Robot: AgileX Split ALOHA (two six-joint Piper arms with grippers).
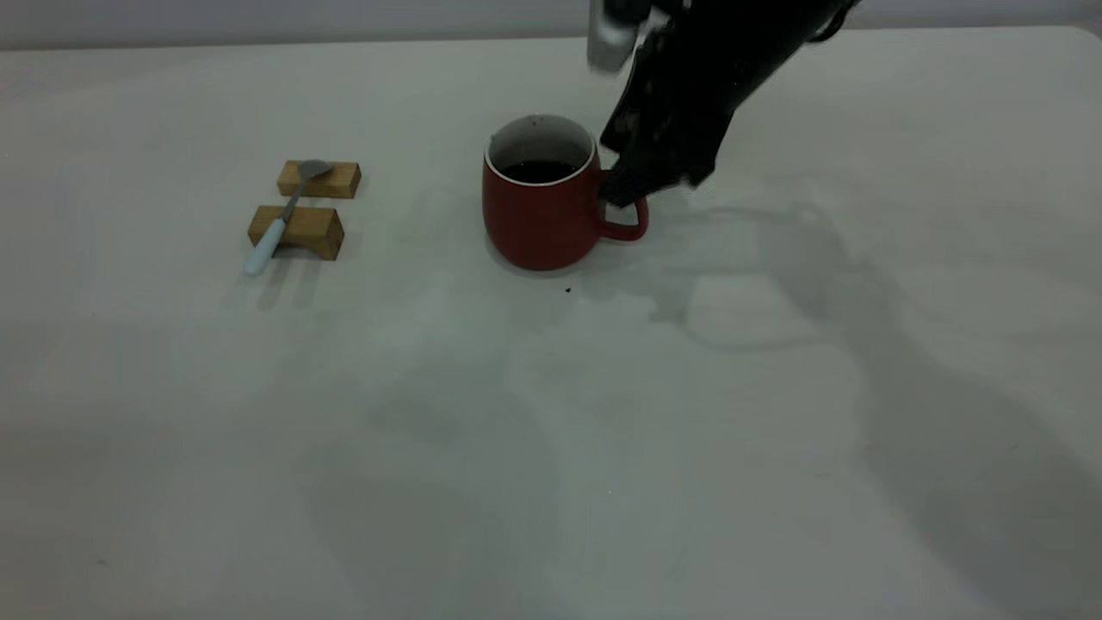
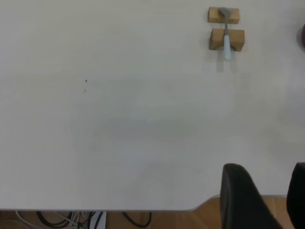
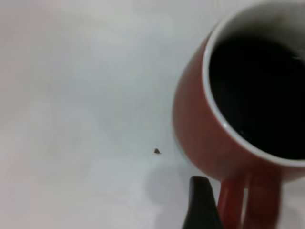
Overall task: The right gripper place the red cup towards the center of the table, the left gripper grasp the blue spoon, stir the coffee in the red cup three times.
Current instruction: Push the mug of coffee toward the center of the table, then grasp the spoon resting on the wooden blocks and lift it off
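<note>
Cup (image 1: 541, 211) placement, closing stage.
Right end effector (image 1: 624, 185) at cup's 3 o'clock, open beside handle; now moving away. Spoon (image 1: 280, 220) untouched.

Pale wall (image 1: 258, 17) runs along the back; beyond the near edge, brown wooden floor (image 2: 167, 220) shows, with what look like dark cables (image 2: 62, 219) lying there.
</note>
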